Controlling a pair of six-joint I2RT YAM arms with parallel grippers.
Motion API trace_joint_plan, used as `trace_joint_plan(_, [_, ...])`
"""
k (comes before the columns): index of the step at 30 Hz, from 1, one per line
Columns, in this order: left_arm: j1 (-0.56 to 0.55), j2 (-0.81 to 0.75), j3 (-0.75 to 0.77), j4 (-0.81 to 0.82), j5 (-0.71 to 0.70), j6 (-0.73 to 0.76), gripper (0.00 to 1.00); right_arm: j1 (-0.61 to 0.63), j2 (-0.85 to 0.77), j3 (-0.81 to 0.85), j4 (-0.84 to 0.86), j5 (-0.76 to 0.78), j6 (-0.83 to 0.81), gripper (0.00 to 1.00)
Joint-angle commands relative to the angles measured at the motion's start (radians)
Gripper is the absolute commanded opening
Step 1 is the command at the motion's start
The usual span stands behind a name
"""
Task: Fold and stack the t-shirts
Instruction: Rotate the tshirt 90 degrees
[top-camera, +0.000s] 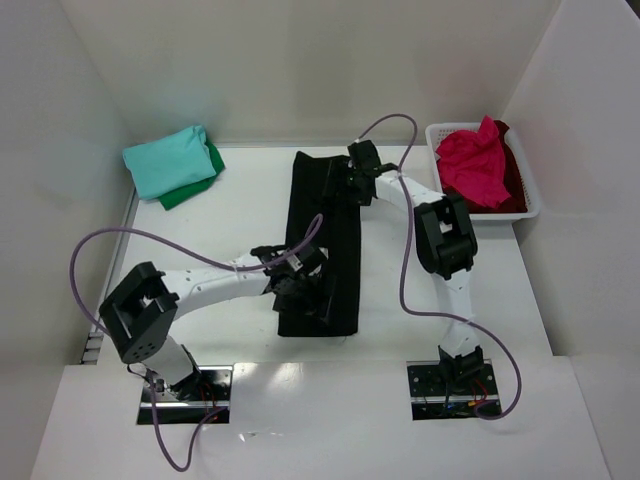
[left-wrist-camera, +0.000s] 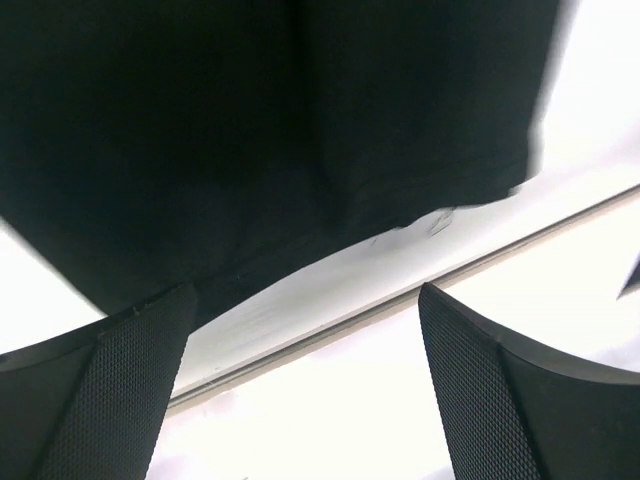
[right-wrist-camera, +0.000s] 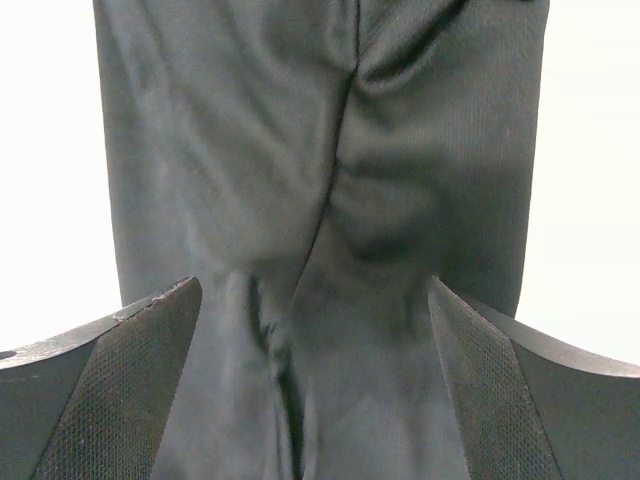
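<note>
**Findings.** The black t-shirt (top-camera: 325, 230) lies on the table (top-camera: 240, 210) as a long narrow strip, both sides turned in to a centre seam. It serves as reference for everything below. My left claw (left-wrist-camera: 307, 300) hangs over its near hem, jaws spread fully, holding nothing. My right claw (right-wrist-camera: 315, 290) hangs over its far end, straddling the seam, equally wide and equally empty. Assessment: one claw at each end suits an end-to-end fold, and the wide spread lets each take in both layers at once.

**Surroundings.** Far-left of the black t-shirt, well apart, a folded teal t-shirt (top-camera: 165, 160) rests on a green t-shirt (top-camera: 200, 187). I judge this the stack to be joined. Far-right of it, a white basket (top-camera: 505, 217) holds a crumpled pink-red t-shirt (top-camera: 472, 165) over a dark red t-shirt (top-camera: 512, 180), neither yet folded.

**Obstructions.** My right arm's cable (top-camera: 405, 270) loops just beside the strip's right edge, and my left arm's cable (top-camera: 200, 250) runs in to its near part. Either could drag cloth. Wrinkles along the seam may shift the layers on lifting.
</note>
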Motion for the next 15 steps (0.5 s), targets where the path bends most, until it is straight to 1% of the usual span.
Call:
trace_joint_plan(1, [0.004, -0.105, 0.132, -0.059, -0.137, 0.014, 1.00, -0.003, -0.197, 0.012, -0.046, 0.014, -0.020, 1.00])
trace_joint_plan(2, [0.004, -0.123, 0.181, -0.059, -0.137, 0.030, 1.00, -0.003, -0.237, -0.011, -0.046, 0.005, -0.020, 1.00])
trace_joint_plan(3, [0.036, -0.142, 0.195, -0.059, -0.137, 0.041, 1.00, -0.012, -0.321, -0.020, -0.046, 0.005, -0.020, 1.00])
trace_joint_plan(4, [0.036, -0.180, 0.208, -0.044, -0.137, 0.050, 1.00, -0.012, -0.366, -0.037, -0.056, 0.005, -0.020, 1.00])
trace_joint_plan(5, [0.047, -0.198, 0.218, -0.043, -0.159, 0.050, 1.00, -0.021, -0.412, -0.090, -0.056, 0.005, -0.020, 1.00])
trace_joint_plan(6, [0.047, -0.218, 0.219, -0.043, -0.179, 0.050, 1.00, -0.021, -0.508, -0.127, -0.056, 0.005, -0.020, 1.00])
trace_joint_plan(7, [0.047, -0.264, 0.194, -0.018, -0.218, 0.050, 1.00, -0.021, -0.556, -0.168, -0.056, 0.005, -0.006, 1.00])
trace_joint_plan(8, [0.047, -0.287, 0.173, -0.017, -0.240, 0.050, 1.00, -0.021, -0.600, -0.263, -0.056, 0.005, 0.003, 1.00])
trace_joint_plan(9, [0.047, -0.309, 0.150, -0.008, -0.254, 0.050, 1.00, -0.021, -0.645, -0.317, -0.056, -0.009, 0.014, 1.00])
trace_joint_plan(10, [0.056, -0.341, 0.131, -0.008, -0.265, 0.050, 1.00, -0.021, -0.738, -0.375, -0.056, -0.009, 0.053, 1.00])
trace_joint_plan(11, [0.067, -0.355, 0.098, -0.020, -0.265, 0.050, 1.00, -0.021, -0.783, -0.502, -0.056, -0.009, 0.078, 1.00])
trace_joint_plan(12, [0.067, -0.369, 0.078, -0.020, -0.265, 0.037, 1.00, -0.011, -0.827, -0.567, -0.056, -0.020, 0.104, 1.00])
trace_joint_plan(13, [0.079, -0.398, 0.055, -0.011, -0.265, 0.023, 1.00, 0.015, -0.917, -0.632, -0.040, -0.020, 0.132, 1.00])
trace_joint_plan(14, [0.098, -0.412, 0.029, -0.011, -0.265, 0.012, 1.00, 0.035, -0.959, -0.751, -0.028, -0.020, 0.196, 1.00])
trace_joint_plan(15, [0.112, -0.425, -0.023, 0.007, -0.254, 0.012, 1.00, 0.057, -0.998, -0.803, -0.014, -0.020, 0.236, 1.00])
